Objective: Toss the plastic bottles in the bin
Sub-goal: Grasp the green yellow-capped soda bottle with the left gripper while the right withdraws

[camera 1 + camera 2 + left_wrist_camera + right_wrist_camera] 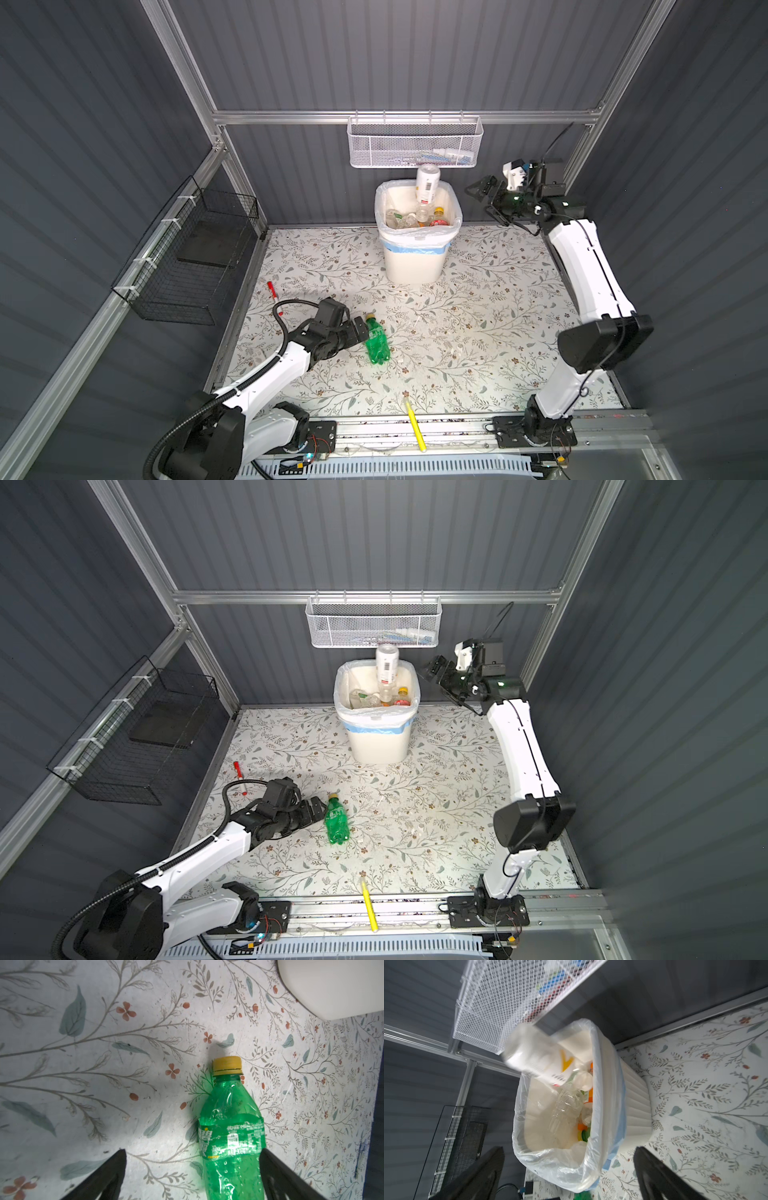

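The cream-white square plastic bin [415, 262] holds clear plastic bottles [405, 220]; the green plastic bottle [377, 340] lies flat, yellow cap toward twelve o'clock. The left tool [192, 1152] and right tool [569, 1148] are released.

white-labelled bottle [537, 1057] motion-blurred, green bottle [230, 1136] base cut off at edge, mesh basket [415, 143] contents indistinct

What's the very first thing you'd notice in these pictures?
The white bottle is upside down over the cream bin, neck inside, blurred as if falling, and the right claw is open beside it. Next comes the bright green bottle lying on the flowery table, right at the open left claw.
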`<act>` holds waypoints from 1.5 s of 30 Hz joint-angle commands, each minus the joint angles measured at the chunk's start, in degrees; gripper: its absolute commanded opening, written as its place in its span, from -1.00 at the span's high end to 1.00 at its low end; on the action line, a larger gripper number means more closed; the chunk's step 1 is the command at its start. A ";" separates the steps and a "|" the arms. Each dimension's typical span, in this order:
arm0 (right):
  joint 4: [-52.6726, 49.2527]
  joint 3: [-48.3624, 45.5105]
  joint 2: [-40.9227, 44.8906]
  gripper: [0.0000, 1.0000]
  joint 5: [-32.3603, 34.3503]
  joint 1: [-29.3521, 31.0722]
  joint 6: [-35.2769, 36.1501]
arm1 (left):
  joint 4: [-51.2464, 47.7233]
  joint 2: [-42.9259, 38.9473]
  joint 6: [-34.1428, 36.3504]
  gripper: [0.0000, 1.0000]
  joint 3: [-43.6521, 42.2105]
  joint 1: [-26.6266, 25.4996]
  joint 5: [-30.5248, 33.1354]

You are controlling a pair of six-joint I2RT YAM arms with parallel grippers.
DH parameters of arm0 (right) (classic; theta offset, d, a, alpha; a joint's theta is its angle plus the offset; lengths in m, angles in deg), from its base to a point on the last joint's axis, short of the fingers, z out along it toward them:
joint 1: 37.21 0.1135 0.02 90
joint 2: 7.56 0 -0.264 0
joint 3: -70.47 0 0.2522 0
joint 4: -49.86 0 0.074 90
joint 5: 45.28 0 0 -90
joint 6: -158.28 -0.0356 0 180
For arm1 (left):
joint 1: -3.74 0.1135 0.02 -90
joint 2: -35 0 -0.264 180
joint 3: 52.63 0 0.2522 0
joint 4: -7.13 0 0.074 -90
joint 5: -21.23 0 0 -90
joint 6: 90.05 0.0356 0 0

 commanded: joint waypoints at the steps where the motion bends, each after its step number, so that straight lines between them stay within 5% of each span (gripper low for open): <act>1: 8.86 -10.93 7.67 -0.98 1.48 -1.95 -0.93 | 0.93 3.03 -1.05 -0.99 2.02 -1.68 1.20; 8: 16.03 -35.16 17.80 -0.98 1.53 -6.77 -3.41 | 3.65 11.04 -0.36 -0.99 5.00 -3.39 0.20; 15: 16.02 -47.59 24.36 -0.98 1.85 -11.09 -1.81 | 7.42 18.84 0.12 -0.97 7.41 -4.25 -1.90; 29: 19.70 -56.19 24.31 -0.98 0.08 -13.80 -1.50 | 9.99 22.65 -0.32 -0.18 7.83 -5.26 -2.60; 45: 19.28 -58.52 25.78 -0.98 -0.33 -14.15 -1.54 | 12.31 22.09 -0.60 0.26 5.93 -5.35 -1.65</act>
